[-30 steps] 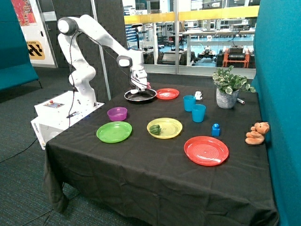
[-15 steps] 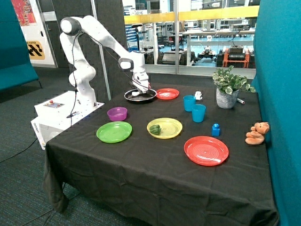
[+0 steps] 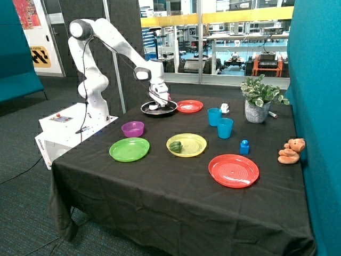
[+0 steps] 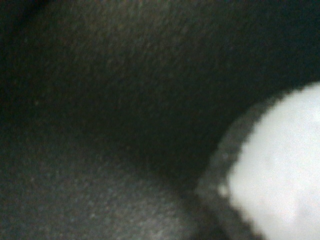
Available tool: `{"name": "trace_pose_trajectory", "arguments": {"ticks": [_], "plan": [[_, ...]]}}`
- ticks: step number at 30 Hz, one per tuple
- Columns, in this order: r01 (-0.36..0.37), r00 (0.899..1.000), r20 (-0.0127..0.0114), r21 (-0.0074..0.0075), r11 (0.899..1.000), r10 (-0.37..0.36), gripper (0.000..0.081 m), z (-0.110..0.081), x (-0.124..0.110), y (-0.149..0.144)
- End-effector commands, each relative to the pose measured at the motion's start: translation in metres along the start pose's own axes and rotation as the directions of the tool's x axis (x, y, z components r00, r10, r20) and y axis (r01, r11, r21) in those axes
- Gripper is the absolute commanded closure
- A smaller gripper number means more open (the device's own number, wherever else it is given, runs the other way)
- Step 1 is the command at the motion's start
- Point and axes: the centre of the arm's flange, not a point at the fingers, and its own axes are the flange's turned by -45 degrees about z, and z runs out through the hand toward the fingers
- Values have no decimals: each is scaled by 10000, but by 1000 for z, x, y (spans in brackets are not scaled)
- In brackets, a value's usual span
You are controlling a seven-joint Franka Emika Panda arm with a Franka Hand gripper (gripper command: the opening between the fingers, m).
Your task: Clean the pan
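The pan (image 3: pixel 168 111), black inside with a shiny rim, sits at the table's back edge beside a small red plate (image 3: pixel 190 106). My gripper (image 3: pixel 154 105) is down inside the pan, on the side nearest the robot's base, at or very close to the pan's surface. In the wrist view a dark surface (image 4: pixel 110 110) fills the picture from very close, with a pale blurred shape (image 4: pixel 280 170) at one corner. I cannot tell what the pale shape is.
On the black cloth stand a purple bowl (image 3: pixel 132 128), a green plate (image 3: pixel 129 149), a yellow plate (image 3: pixel 193 144) with a green item (image 3: pixel 176 146), a large red plate (image 3: pixel 233 170), two blue cups (image 3: pixel 214 116) (image 3: pixel 225 128), a blue block (image 3: pixel 244 146), a potted plant (image 3: pixel 258 98) and a teddy (image 3: pixel 291 151).
The gripper has moved a little lower. The pan and the other things have stayed put.
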Motion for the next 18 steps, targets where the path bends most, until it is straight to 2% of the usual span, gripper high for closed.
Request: {"name": "trace_pose_trajectory", "arguments": {"ticks": [1,18], "plan": [[175,9998,-34,-36,9998,-175,808,7,-11,-12],[633,9980,-32,-37,9980,-633,808,11,1,-41]]}}
